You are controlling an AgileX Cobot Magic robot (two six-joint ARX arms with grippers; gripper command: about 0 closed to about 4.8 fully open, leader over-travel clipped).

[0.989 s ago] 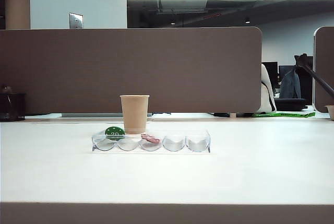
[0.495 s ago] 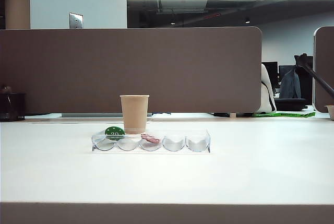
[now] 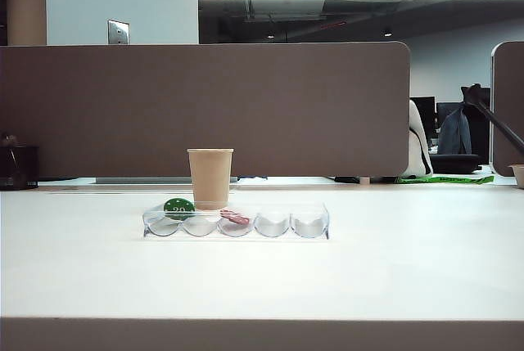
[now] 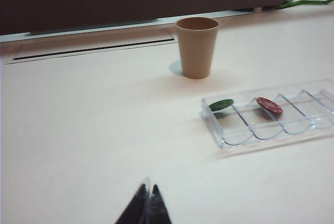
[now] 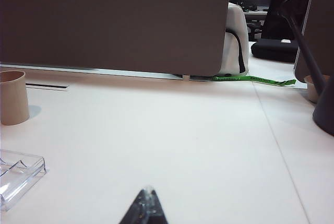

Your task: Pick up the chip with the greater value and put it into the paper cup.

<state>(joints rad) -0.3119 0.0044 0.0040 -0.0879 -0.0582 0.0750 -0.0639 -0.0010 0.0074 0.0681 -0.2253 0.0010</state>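
While both tools hang above the table, left tool and right tool each sit closed.

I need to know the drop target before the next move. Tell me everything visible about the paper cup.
The paper cup is plain tan, seemingly paper, tapered toward its base, with a rolled rim. It stands upright and open-topped on the white table, just behind the clear scalloped tray, apart from it in the left wrist view. Its inside cannot be seen, so what it holds is unknown. Nothing touches it but the table; both hands, left and right, are far off.
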